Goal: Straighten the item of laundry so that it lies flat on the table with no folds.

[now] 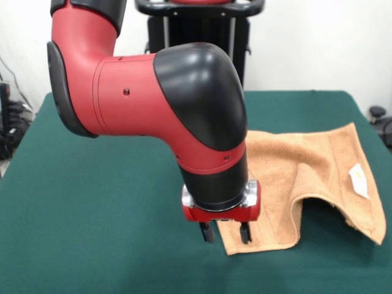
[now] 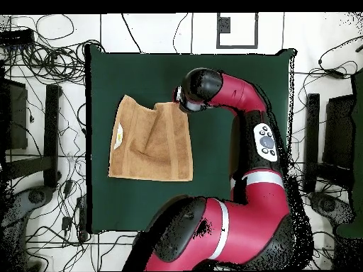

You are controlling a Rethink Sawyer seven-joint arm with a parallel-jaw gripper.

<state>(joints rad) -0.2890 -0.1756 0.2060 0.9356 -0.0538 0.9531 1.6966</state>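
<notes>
Your dark green felt surface (image 1: 92, 233) carries the rumpled orange-tan terry towel (image 1: 306, 165); the gripper (image 1: 226, 233) hangs parted, apparently over its corner, cables (image 2: 42, 35) strewn around.

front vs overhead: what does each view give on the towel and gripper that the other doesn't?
Front only: the gripper with its two fingers apart, straddling the towel's near corner, and the white label.
Overhead only: the towel's whole outline on the table, with a ridge up its middle; the wrist hides the fingers.
Both: the towel is not flat, and the arm is over one towel corner.
</notes>
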